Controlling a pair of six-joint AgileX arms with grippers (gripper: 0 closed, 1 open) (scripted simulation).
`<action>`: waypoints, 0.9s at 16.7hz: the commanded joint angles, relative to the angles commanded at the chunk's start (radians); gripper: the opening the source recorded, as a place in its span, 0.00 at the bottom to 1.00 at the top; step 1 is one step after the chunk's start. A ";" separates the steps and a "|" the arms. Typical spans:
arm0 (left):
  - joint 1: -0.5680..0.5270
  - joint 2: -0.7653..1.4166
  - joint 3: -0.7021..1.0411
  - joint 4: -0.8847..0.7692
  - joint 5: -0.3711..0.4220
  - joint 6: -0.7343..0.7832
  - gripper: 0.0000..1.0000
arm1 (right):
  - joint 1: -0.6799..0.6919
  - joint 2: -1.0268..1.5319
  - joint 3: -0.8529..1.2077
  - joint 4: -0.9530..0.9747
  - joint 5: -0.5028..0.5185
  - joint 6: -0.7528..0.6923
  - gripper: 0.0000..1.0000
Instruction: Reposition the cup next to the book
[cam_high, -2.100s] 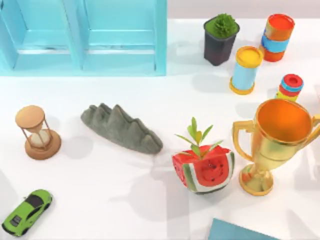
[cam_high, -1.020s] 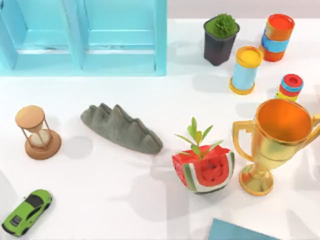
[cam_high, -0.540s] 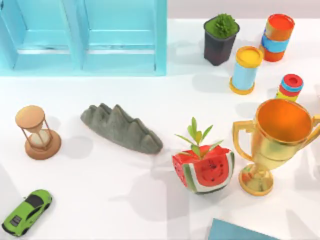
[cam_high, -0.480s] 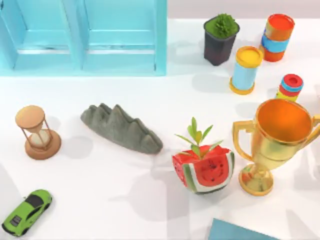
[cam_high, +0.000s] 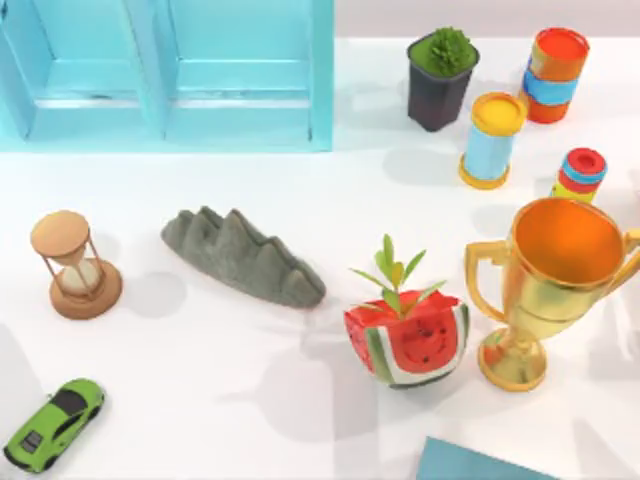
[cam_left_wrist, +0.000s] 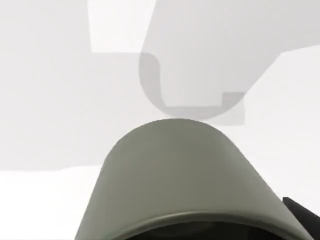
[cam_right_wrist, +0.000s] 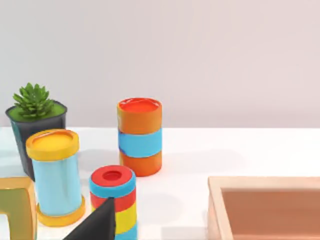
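On the white surface (cam_high: 200, 380), the flat, thin teal-blue book (cam_high: 480, 462) lay at the top view's bottom edge, right of centre. A rounded grey-green cup (cam_left_wrist: 185, 175) sat close against the left gripper (cam_left_wrist: 302, 215); whether the gripper grasped it could not be told.

The changes in the top view are limited to the shading on the flat white tabletop (cam_high: 200, 340). The soft grey shadow at the left table edge (cam_high: 10, 370), just above the small lime-green toy sports car (cam_high: 55, 423), is widening. It is reaching slightly further onto the table than it did 2.1 s ago. The broad pale grey shadow patch in the middle foreground (cam_high: 290, 400) is shifting slightly compared with the earliest picture
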 joint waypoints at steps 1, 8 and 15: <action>-0.030 0.001 0.003 -0.005 0.006 -0.041 0.00 | 0.000 0.000 0.000 0.000 0.000 0.000 1.00; -0.409 0.015 0.031 -0.063 0.064 -0.614 0.00 | 0.000 0.000 0.000 0.000 0.000 0.000 1.00; -0.972 0.035 0.072 -0.136 0.118 -1.590 0.00 | 0.000 0.000 0.000 0.000 0.000 0.000 1.00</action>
